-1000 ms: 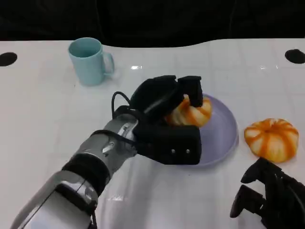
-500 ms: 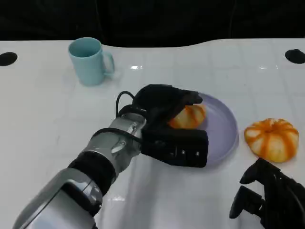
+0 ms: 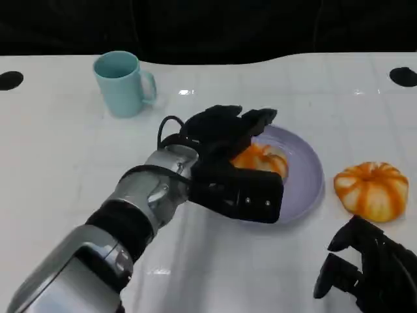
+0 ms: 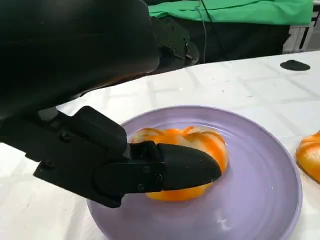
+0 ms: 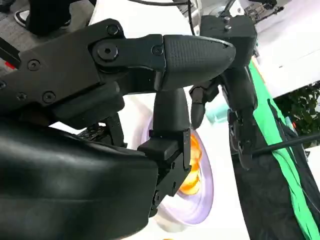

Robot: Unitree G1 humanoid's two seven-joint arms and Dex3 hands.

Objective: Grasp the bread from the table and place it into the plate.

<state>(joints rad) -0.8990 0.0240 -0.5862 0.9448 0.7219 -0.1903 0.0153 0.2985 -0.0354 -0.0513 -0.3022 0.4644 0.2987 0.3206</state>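
The round orange-and-white striped bread (image 3: 262, 158) lies on the shallow lavender plate (image 3: 306, 179), near the middle of the white table (image 3: 58, 169). The left hand (image 3: 231, 153) reaches over the plate from its 8 o'clock side, black fingers (image 4: 185, 167) spread around the bread; one fingertip lies against the bread's side in the left wrist view, but whether the hand grips it or has let go cannot be told. A second orange-and-white striped bread (image 3: 371, 189) sits on the table at the plate's 3 o'clock, apart from it. The right hand (image 3: 368, 270) rests at the table's 5 o'clock, fingers nearly closed, holding nothing. A pale blue ceramic mug (image 3: 122, 83) stands at the plate's 10 o'clock.
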